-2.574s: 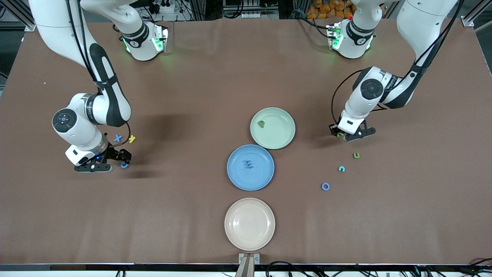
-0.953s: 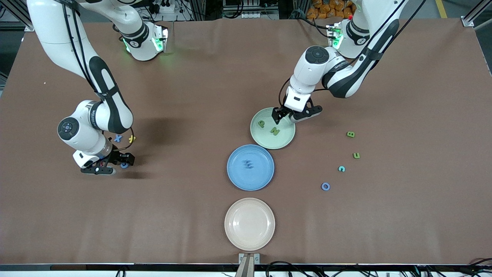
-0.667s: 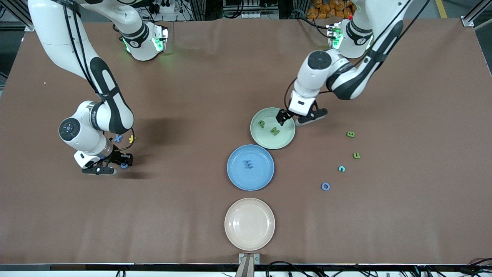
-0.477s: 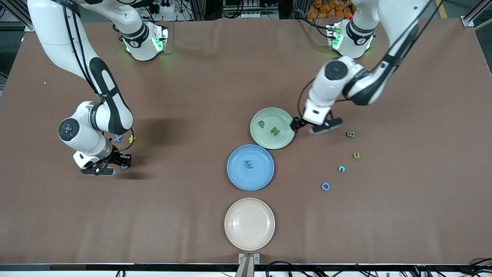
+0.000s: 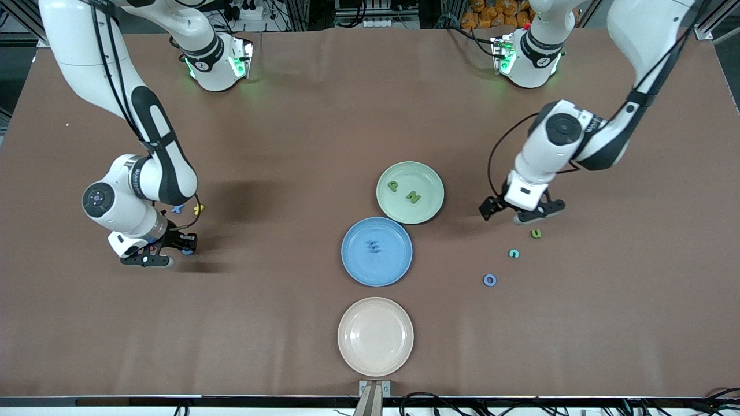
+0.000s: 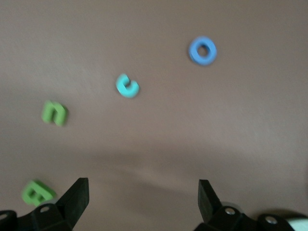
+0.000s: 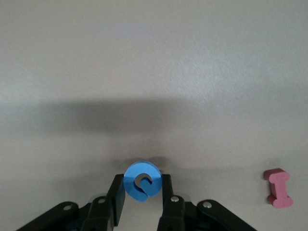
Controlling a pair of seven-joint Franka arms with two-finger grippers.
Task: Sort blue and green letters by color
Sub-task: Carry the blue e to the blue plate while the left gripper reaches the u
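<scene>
My right gripper (image 5: 182, 247) (image 7: 142, 179) is shut on a round blue letter (image 5: 187, 251) (image 7: 132, 185), low over the table at the right arm's end. A blue X (image 5: 176, 209) lies beside that arm, half hidden. My left gripper (image 5: 509, 215) (image 6: 142, 187) hangs open and empty over the table beside a green B (image 6: 37, 192). A green U (image 5: 536, 233) (image 6: 54, 113) and a blue ring letter (image 5: 489, 280) (image 6: 202, 50) lie nearer the camera. The green plate (image 5: 430, 179) holds a green P (image 5: 393, 186) and N (image 5: 413, 197). The blue plate (image 5: 352, 266) holds a blue E (image 5: 374, 247).
A beige plate (image 5: 376, 336) sits nearest the camera. A yellow K (image 5: 198, 208) lies by the blue X, and a dark red I (image 7: 278, 187) lies close to my right gripper. A teal C (image 5: 513, 253) (image 6: 127, 86) rests between the green U and the blue ring.
My left gripper left the N on the green plate and swung back, open, over the table by the green B. My right gripper closed on the round blue letter.
</scene>
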